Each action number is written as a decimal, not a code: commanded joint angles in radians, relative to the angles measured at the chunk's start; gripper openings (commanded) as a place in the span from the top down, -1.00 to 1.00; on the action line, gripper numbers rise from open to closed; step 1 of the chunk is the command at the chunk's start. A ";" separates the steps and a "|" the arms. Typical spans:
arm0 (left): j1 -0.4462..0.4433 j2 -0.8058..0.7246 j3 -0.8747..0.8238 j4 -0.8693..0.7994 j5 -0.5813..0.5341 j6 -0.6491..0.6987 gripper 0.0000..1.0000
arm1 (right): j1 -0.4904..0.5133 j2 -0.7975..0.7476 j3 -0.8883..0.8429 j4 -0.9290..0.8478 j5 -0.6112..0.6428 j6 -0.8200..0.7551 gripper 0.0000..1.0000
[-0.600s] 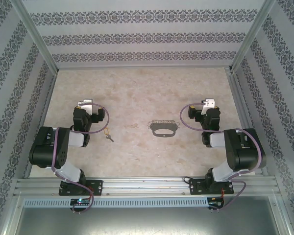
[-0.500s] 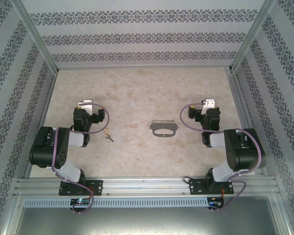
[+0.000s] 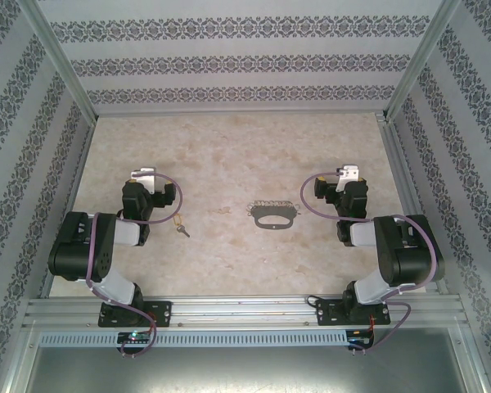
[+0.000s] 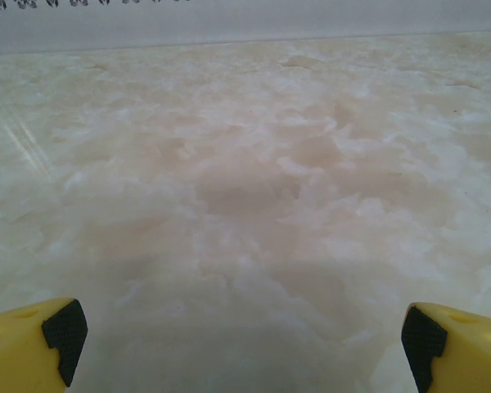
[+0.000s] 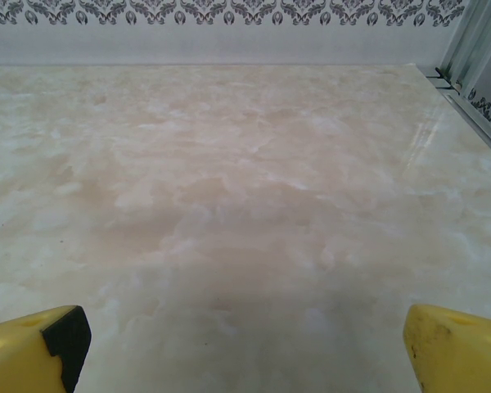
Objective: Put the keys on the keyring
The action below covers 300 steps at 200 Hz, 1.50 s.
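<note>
Keys [image 3: 181,230] and keyring [image 3: 272,215] lie unmoved; left gripper [image 4: 245,352] and right gripper [image 5: 245,348] stay splayed, empty.

Nothing has visibly moved or changed since the earlier pictures.

The top external camera is looking steeply down from high behind the near edge, standing far enough off to be taking in the whole marbled table [image 3: 229,147] and the patterned back wall [image 3: 237,61]. The left wrist camera is riding just behind the left gripper [image 4: 241,344], skimming low and close over the tabletop toward that wall, and the right wrist camera is doing likewise behind the right gripper [image 5: 245,344] (also catching the aluminium corner post [image 5: 460,37] at its right). All three are sharing tabletop and back wall.
</note>
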 commanded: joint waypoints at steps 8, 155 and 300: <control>0.016 -0.012 0.004 -0.016 0.030 -0.021 -1.00 | -0.006 -0.019 0.004 0.018 -0.007 0.015 -0.95; -0.038 -0.377 0.184 -0.534 -0.015 -0.244 -0.97 | -0.062 -0.261 0.306 -0.687 0.031 0.365 -0.95; -0.651 -0.309 0.153 -0.464 -0.176 -0.487 -1.00 | 0.182 -0.135 0.286 -0.965 -0.196 0.488 -0.56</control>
